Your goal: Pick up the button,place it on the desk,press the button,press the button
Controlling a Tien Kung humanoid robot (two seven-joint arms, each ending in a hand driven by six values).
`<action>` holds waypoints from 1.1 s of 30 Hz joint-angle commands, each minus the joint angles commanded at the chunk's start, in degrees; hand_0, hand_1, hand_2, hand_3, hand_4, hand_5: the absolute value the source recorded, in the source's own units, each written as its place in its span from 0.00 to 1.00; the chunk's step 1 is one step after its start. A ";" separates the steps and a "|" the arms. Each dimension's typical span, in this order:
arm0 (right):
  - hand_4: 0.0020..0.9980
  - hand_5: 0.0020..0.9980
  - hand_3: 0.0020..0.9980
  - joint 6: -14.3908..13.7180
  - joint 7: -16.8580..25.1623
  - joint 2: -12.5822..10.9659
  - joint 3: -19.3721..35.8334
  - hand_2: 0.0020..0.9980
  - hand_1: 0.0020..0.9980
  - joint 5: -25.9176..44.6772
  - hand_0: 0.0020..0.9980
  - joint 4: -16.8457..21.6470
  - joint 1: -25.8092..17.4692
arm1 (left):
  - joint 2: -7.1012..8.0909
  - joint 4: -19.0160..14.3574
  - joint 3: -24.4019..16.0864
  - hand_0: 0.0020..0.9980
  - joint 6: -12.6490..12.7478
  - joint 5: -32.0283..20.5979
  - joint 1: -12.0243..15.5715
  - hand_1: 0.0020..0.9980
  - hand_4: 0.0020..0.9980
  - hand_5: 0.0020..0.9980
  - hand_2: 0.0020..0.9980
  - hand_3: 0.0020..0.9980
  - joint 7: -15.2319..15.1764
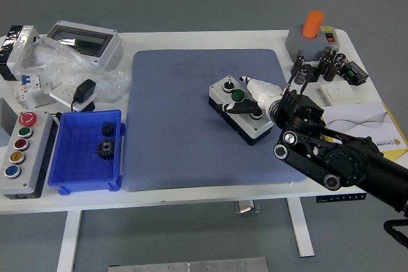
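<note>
Head view showed a white table (210, 190) with a blue-grey rectangular mat (191, 132) spread over its middle. On the mat, toward three o'clock from its centre, lay the grey-topped, black-based button box (239, 114), set diagonally, carrying a small black knob at its far end, a green button (238, 95) in the middle and a red button (256, 114) at its near end, the red one partly covered.

From the four o'clock corner the robot's black right arm (338, 164) reached in. Its right hand (258, 97), white-shelled with dark fingers, hung over the box; one dark finger (241, 108) lay stretched across the lid between the green and red buttons, still above the box top. The hand gripped nothing, its other fingers loosely extended.

At nine o'clock from the mat stood a blue plastic bin (88, 151) holding two black gears (106, 144). Further toward nine o'clock sat a grey control panel (21, 151) with a column of coloured buttons. At eleven o'clock were a grey enclosure with a clear lid (83, 41) and crumpled clear plastic bags (60, 62). At one o'clock stood a grey block with an orange cylinder (312, 33).
</note>
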 joint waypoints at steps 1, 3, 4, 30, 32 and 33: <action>1.00 0.77 1.00 0.07 0.00 0.13 -0.03 0.99 0.90 -0.16 0.81 -0.53 0.10 | -0.03 0.00 -0.08 0.64 -0.10 0.09 -0.01 0.65 0.54 0.06 0.59 0.61 -0.01; 1.00 0.77 1.00 0.21 0.00 0.32 -0.04 0.88 0.76 -0.42 0.63 -1.47 0.21 | -0.09 -0.01 -0.31 0.64 -0.37 0.40 -0.03 0.65 0.53 0.05 0.59 0.60 0.02; 1.00 0.77 1.00 0.26 0.00 0.38 -0.03 0.88 0.76 -0.48 0.63 -1.76 0.22 | -0.11 -0.01 -0.43 0.64 -0.46 0.54 -0.03 0.65 0.53 0.05 0.59 0.60 0.01; 0.95 0.49 1.00 2.85 0.00 2.20 -5.61 0.60 0.53 -7.93 0.33 -2.72 0.32 | -0.17 -0.04 0.26 0.64 -1.82 -0.48 -0.22 0.65 0.51 0.00 0.59 0.59 -1.90; 0.95 0.49 1.00 3.48 0.00 2.35 -6.05 0.60 0.53 -8.90 0.33 -2.66 0.43 | -0.17 -0.04 0.89 0.64 -1.85 -1.10 -0.25 0.65 0.51 0.00 0.59 0.59 -2.34; 0.83 0.36 0.70 3.76 0.00 2.42 -6.25 0.54 0.48 -9.32 0.31 -2.67 0.47 | -0.18 -0.04 1.21 0.64 -1.88 -1.43 -0.27 0.64 0.49 0.00 0.59 0.59 -2.58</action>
